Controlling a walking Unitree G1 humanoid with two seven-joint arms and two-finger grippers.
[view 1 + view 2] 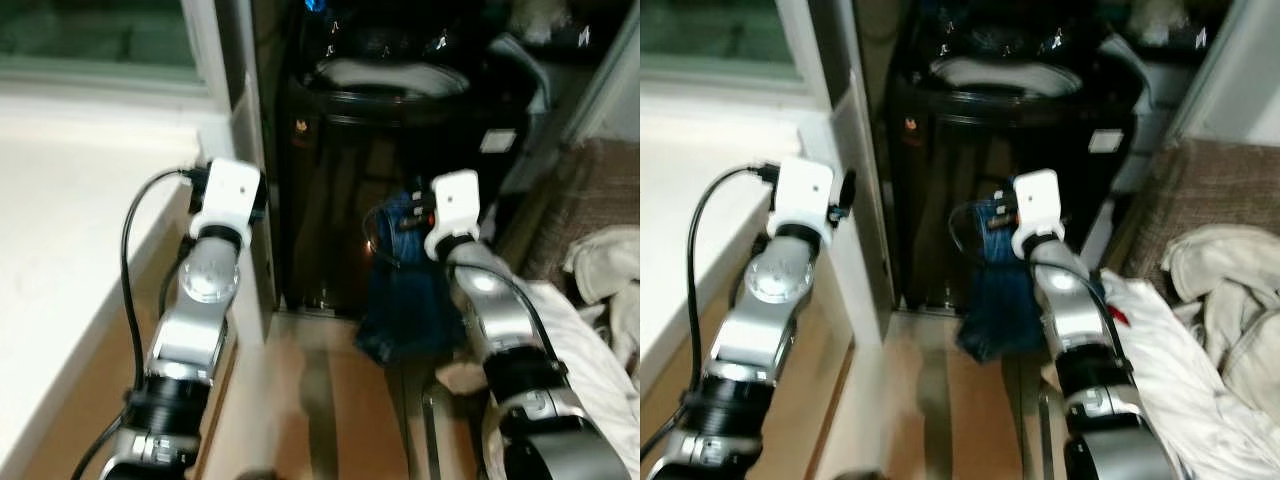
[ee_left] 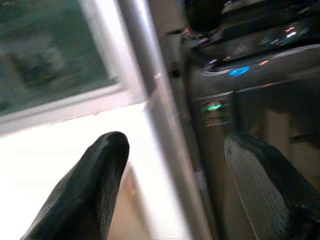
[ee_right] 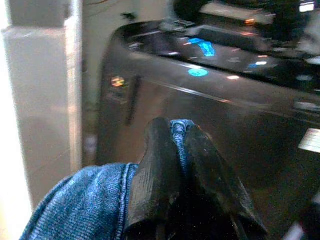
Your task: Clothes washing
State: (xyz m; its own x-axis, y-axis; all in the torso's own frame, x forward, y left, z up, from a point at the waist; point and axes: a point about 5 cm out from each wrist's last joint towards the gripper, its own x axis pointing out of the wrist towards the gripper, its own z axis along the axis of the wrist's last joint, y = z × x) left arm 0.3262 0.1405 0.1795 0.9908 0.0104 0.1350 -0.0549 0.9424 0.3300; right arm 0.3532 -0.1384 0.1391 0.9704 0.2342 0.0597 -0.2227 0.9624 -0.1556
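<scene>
right hand (image 3: 172, 137) pinches blue garment (image 3: 85, 200) before dark washer (image 3: 240, 105).

Nothing here is reading clearly. The dark washing machine (image 1: 400, 180) is showing a small badge (image 1: 299, 128) and a white sticker (image 1: 497, 141) on its front, plus glowing blue panel lights (image 3: 198, 72), all too blurred to make out.

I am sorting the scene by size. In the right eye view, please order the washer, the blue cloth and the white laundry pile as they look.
1. Washer
2. White pile, cut by the frame edge and nearer the camera, so its rank is unsure
3. Blue cloth, held by the right end effector
</scene>
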